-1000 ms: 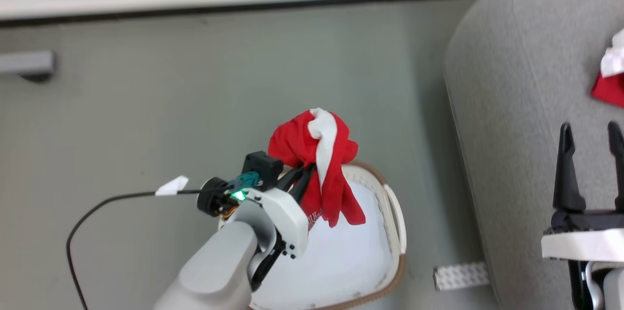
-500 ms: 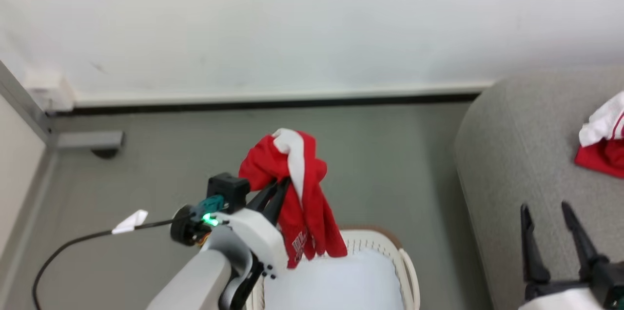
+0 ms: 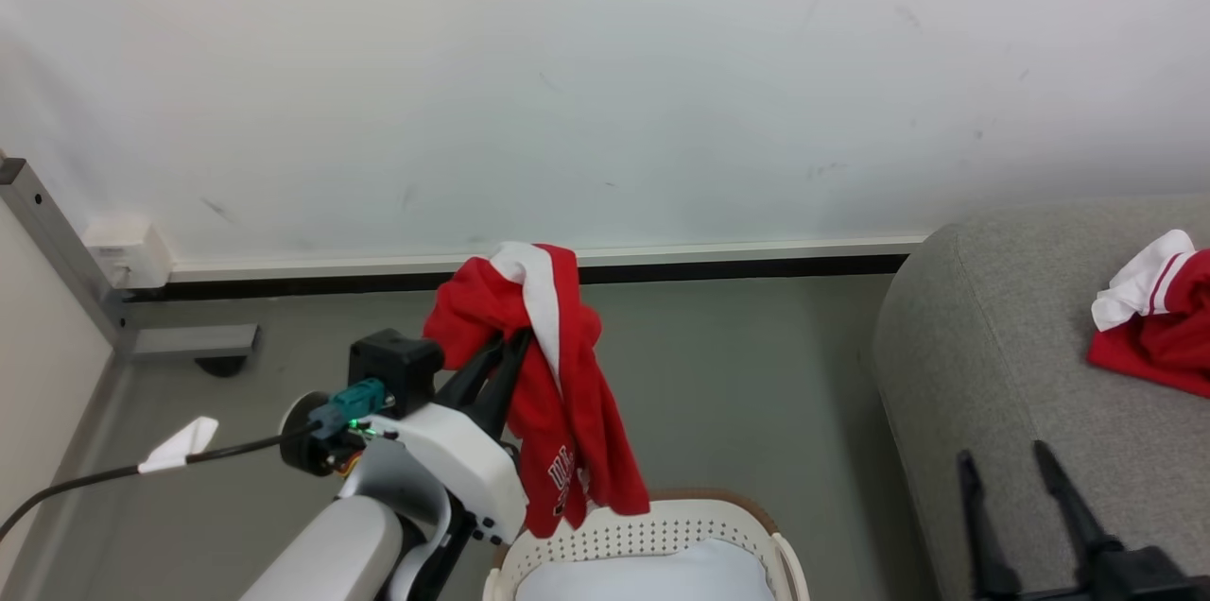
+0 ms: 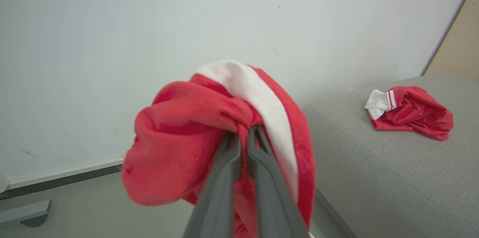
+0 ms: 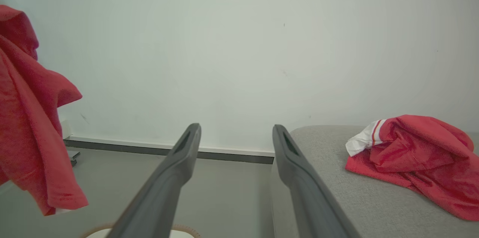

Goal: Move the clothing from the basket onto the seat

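A red garment (image 3: 548,384) with a white stripe hangs bunched from my left gripper (image 3: 506,346), which is shut on it, above the cream basket (image 3: 643,535) at the bottom edge. In the left wrist view the garment (image 4: 209,137) wraps over the closed fingers. A second red and white garment (image 3: 1153,317) lies on the grey seat (image 3: 1002,365) at the right. My right gripper (image 3: 1007,459) stands open and empty over the seat's front; its wrist view shows the lying garment (image 5: 415,159) and the hanging one (image 5: 33,118).
A white wall and a dark skirting (image 3: 709,266) run behind. Inside the basket lies a pale liner cloth (image 3: 643,577). A black cable (image 3: 113,473) with a white tag hangs above the grey floor at the left. A grey bracket (image 3: 189,341) sits by the left wall.
The head camera has tilted up, so more wall shows and the basket has slid to the bottom edge. My left gripper has lifted the red garment higher above the basket.
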Robot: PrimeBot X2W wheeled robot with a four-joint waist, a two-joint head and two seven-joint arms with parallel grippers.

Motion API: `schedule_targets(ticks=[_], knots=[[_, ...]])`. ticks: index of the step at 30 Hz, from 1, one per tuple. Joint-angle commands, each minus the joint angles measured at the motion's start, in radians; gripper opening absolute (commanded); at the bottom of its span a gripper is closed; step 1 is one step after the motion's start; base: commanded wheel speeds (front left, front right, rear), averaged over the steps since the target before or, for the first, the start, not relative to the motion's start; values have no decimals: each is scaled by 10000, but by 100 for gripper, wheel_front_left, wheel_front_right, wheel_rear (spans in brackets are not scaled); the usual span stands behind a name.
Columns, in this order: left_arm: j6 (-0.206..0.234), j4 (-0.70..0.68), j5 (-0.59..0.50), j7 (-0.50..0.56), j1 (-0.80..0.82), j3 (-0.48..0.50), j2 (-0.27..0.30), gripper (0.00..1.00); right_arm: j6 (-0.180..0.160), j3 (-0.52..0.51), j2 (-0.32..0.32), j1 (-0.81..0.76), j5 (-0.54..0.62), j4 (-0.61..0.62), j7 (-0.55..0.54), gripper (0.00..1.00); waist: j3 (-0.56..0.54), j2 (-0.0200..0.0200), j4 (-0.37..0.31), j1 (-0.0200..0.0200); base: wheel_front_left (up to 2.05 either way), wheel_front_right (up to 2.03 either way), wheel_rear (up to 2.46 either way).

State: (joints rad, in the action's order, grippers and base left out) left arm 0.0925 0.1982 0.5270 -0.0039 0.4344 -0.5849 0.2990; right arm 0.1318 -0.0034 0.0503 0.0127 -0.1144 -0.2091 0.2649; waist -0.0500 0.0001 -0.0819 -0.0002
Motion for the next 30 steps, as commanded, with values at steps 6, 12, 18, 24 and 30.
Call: schedule_targets(ticks=[6,12,18,24,30], knots=[[123,-854,-79,337,-8,-167,70,0,-24,1696,14,422,-13,-118,-8,100,58,-1,128,2,0,0,0],[98,-1223,-192,523,213,-484,-195,0,-22,3956,23,1426,-413,-673,-8,100,148,-1,309,2,0,0,0],[-10,-1181,-264,573,421,-824,-486,0,-24,5531,26,2484,-967,-1548,-8,100,237,-1,526,2,0,0,0],[-199,-1101,-304,619,556,-1199,-739,0,-24,5901,21,3407,-1159,-2327,-10,100,312,-1,699,2,0,0,0],[-334,-1125,-206,663,611,-1474,-946,0,-24,5996,21,4113,-1332,-3184,-10,100,353,-1,805,2,0,0,0]])
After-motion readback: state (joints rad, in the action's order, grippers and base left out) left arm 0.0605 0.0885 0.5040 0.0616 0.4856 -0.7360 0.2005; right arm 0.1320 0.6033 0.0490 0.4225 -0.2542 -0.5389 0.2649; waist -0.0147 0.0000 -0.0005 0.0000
